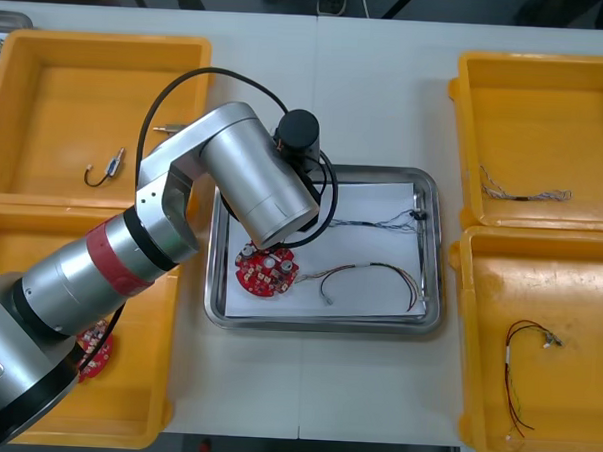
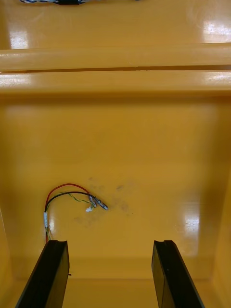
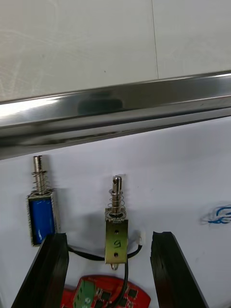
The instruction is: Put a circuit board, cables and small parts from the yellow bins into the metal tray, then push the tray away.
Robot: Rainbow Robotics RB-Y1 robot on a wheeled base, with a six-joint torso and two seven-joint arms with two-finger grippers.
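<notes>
Well along with the loading. Already in the metal tray (image 1: 426, 253), on its white lining: 1 round red circuit board (image 1: 266, 270) at the near left, plus 2 cables to the right of it, a dark cable (image 1: 377, 222) on the far side and a looping cable (image 1: 371, 276) nearer. Also lying flat just inside a tray rim, seen from the left wrist: 2 small metal parts, a blue-bodied part (image 3: 41, 216) and a brass-coloured part (image 3: 116, 233), with the board just on their near side.

Not finished, though, by the look of it. Waiting in the yellow bins: a twisted cable (image 1: 523, 193) far right, a red and black cable (image 1: 524, 368) near right, a spare board (image 1: 96, 349) near left, and a small part with a wire (image 1: 106, 167) far left. Not yet pushed away either, with the tray sitting squarely between the bins.

Now the left gripper (image 3: 110, 236): low over the tray, fingers spread wide, straddling the brass-coloured part and touching it on neither side. Holding nothing.

And the right gripper (image 2: 110, 243): high over the near right bin, equally wide open and empty, with that red and black cable below it, untouched.
</notes>
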